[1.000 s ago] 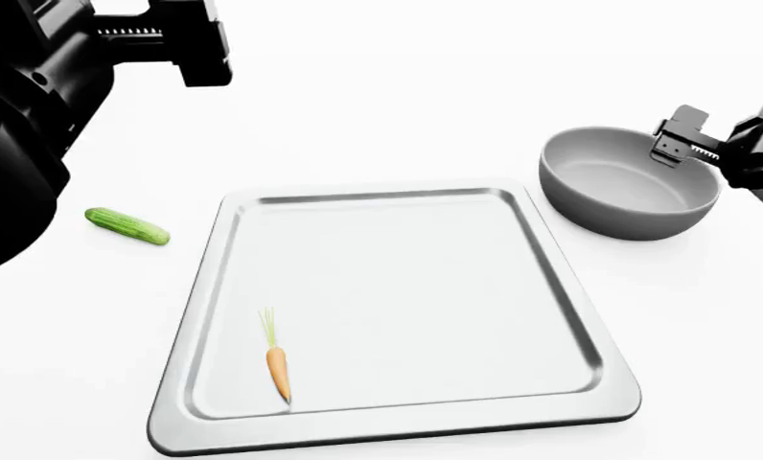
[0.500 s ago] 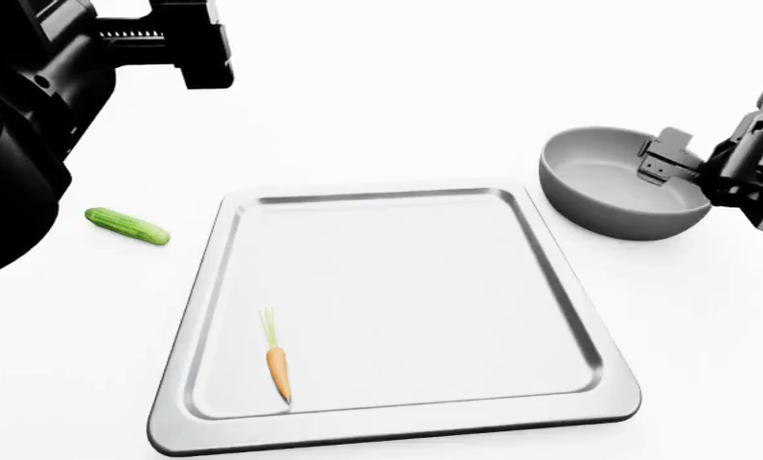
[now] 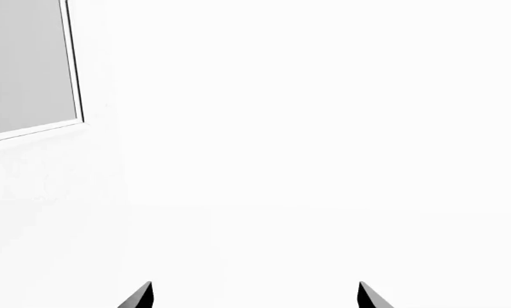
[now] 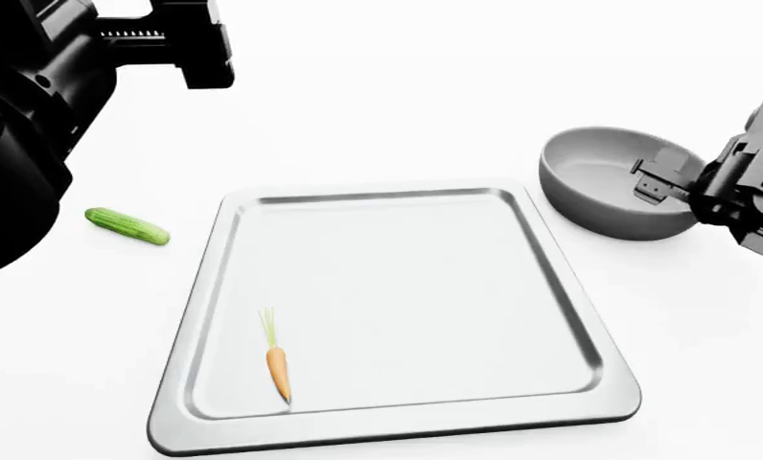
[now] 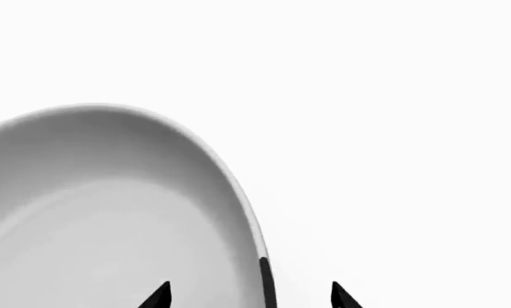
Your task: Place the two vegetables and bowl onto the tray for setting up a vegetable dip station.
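right pincer: at the right side of the bowl, jaws parted and straddling the rim; the right wrist view shows one fingertip over the inside and the other outside, with the rim between them. whether the pads press on the wall cannot be told.
left pincer: raised at the far left, well apart from every item; two fingertips spread wide over bare white surface, nothing between them.
bowl: grey, upright, on the white surface just beyond the tray's far right corner, not on the tray.
tray: silver-grey, flat, centre of the scene, near edge towards the robot.
carrot: lying inside the tray at its near left corner, orange root towards the near rim, pale stem pointing to the far side.
cucumber: on the white surface left of the tray, near its far left corner, apart from the rim.
grey panel: white-edged, seen only in the left wrist view; its nature cannot be told.
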{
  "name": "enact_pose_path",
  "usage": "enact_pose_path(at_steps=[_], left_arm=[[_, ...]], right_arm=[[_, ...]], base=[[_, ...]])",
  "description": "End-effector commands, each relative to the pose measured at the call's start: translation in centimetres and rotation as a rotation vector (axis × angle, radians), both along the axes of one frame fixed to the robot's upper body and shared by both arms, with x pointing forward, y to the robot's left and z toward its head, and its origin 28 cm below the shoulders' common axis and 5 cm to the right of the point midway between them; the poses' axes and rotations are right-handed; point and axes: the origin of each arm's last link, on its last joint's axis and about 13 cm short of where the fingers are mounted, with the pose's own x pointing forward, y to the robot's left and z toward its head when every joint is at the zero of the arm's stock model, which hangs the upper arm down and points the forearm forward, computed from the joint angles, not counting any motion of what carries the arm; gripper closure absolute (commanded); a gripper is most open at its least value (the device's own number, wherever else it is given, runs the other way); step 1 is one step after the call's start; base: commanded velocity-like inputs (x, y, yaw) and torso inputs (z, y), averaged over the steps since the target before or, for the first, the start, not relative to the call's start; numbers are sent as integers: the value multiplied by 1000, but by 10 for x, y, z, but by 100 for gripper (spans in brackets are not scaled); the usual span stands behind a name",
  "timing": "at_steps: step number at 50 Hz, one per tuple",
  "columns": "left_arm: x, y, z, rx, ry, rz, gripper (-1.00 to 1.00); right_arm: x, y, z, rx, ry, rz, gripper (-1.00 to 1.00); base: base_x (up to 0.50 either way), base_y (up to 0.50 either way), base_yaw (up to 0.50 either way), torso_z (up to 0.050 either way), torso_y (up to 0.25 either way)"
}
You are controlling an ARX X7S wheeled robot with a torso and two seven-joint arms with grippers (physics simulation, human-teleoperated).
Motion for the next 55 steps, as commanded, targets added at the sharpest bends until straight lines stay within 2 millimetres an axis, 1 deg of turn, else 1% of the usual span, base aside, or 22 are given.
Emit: enact_pose_path(at_steps=[1, 11, 17, 23, 32, 34, 36, 39, 43, 49, 51, 55], left_arm=[[0, 0, 0, 1, 0, 0, -100], [0, 0, 0, 0, -1, 0, -100], [0, 0, 1, -2, -1, 1, -100], [0, 1, 1, -6, -2, 3, -100], [-1, 1, 0, -4, -3, 3, -100], [-1, 1, 0, -5, -2, 4, -100], [-1, 0, 0, -4, -2, 3, -100], [-1, 1, 0, -4, -2, 3, -100], [0, 1, 1, -5, -3, 4, -100], [0, 1, 1, -7, -3, 6, -100], [0, 1, 1, -6, -2, 5, -100], [0, 1, 1, -5, -2, 5, -100]], right_arm=[[1, 2, -3, 2, 14, -2, 100], [3, 7, 14, -11, -17, 9, 100], [4, 10, 40, -30, -69, 4, 100], [3, 9, 59, -50, -106, -16, 100], [3, 10, 68, -69, -132, -11, 100], [2, 13, 73, -48, -155, 19, 100], [-1, 20, 83, -52, -170, 70, 100], [-9, 34, 100, 30, -203, 182, 100], [-20, 46, 108, 69, -196, 273, 100], [-39, 58, 110, 41, -168, 369, 100], [-44, 63, 108, 31, -148, 408, 100], [-51, 77, 96, 23, -118, 494, 100]], base=[[0, 0, 0, 0, 0], [0, 0, 0, 0, 0], [0, 0, 0, 0, 0], [0, 0, 0, 0, 0], [0, 0, 0, 0, 1], [0, 0, 0, 0, 0], [0, 0, 0, 0, 0], [0, 0, 0, 0, 0], [0, 0, 0, 0, 0], [0, 0, 0, 0, 0], [0, 0, 0, 0, 0], [0, 0, 0, 0, 0]])
